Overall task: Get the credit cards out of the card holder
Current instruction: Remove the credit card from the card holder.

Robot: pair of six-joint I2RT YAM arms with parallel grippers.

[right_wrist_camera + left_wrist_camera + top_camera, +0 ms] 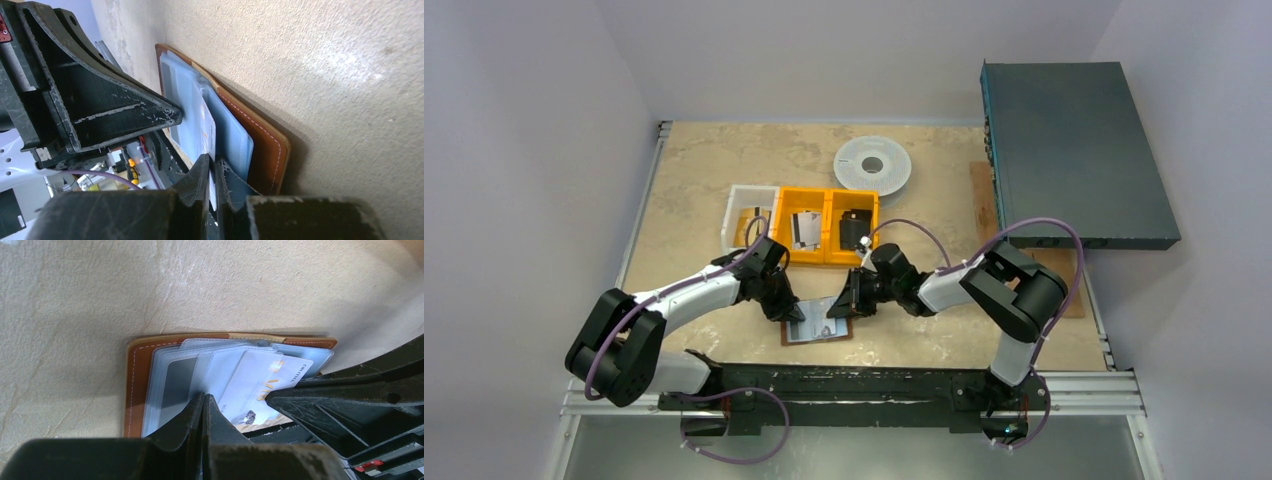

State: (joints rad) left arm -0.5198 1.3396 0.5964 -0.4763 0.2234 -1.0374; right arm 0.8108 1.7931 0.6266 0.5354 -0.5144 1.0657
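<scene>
The card holder (819, 328) lies open on the table between both grippers, brown leather (137, 385) with pale grey-blue sleeves. My left gripper (204, 401) is shut, its tips pressed on the sleeves near the holder's left half (796, 313). My right gripper (212, 167) is closing on the edge of a white credit card (206, 131) with gold lettering (260, 382) that sticks partly out of a sleeve; in the top view the gripper (839, 308) is at the holder's right end. A silvery card (805, 228) lies in an orange bin.
Two orange bins (824, 245) and a clear bin (742, 205) stand just behind the holder; the right orange bin holds a black item (854, 228). A white spool (873, 163) is farther back. A dark box (1074, 150) overhangs the table's right side.
</scene>
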